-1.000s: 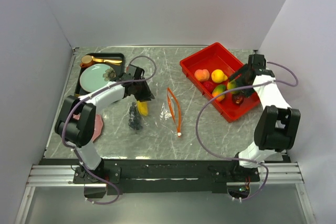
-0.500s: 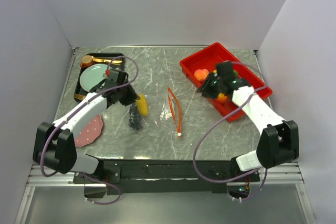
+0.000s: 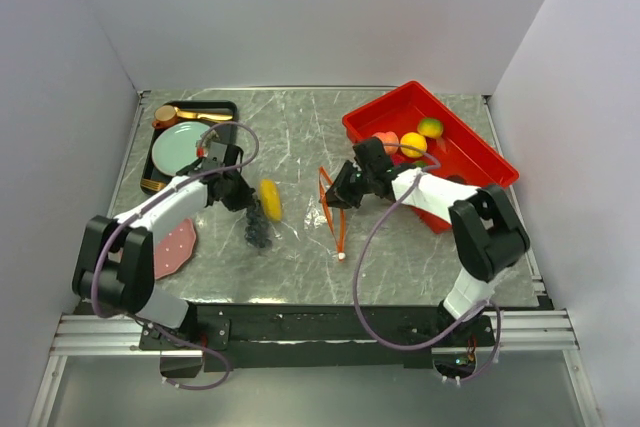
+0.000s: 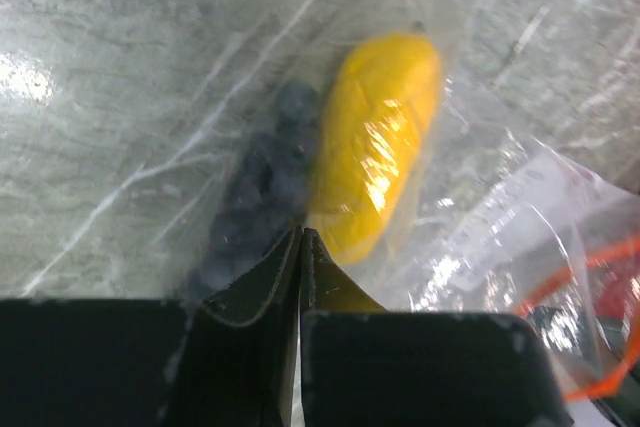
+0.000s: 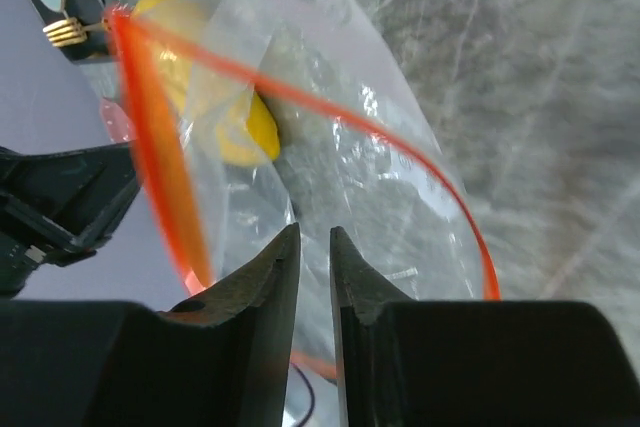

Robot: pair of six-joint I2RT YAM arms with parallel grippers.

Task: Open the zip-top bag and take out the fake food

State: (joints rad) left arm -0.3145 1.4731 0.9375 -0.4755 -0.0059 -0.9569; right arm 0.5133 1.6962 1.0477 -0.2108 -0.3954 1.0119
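The zip-top bag (image 3: 341, 225) is lying mid-table, with a yellow fruit (image 4: 378, 137) and a dark purple bunch (image 4: 262, 197) sitting inside it at its left end. The left gripper (image 4: 300, 240) is hovering over that end, its fingers pressed together above the clear film just beside both pieces. The right gripper (image 5: 315, 239) is sitting at the bag's open mouth, between the two runs of the orange zip strip (image 5: 160, 177). Its fingers are standing a narrow slit apart, and no hold on the film is showing. Other fruits (image 3: 412, 144) are resting in the red tray (image 3: 470, 162).
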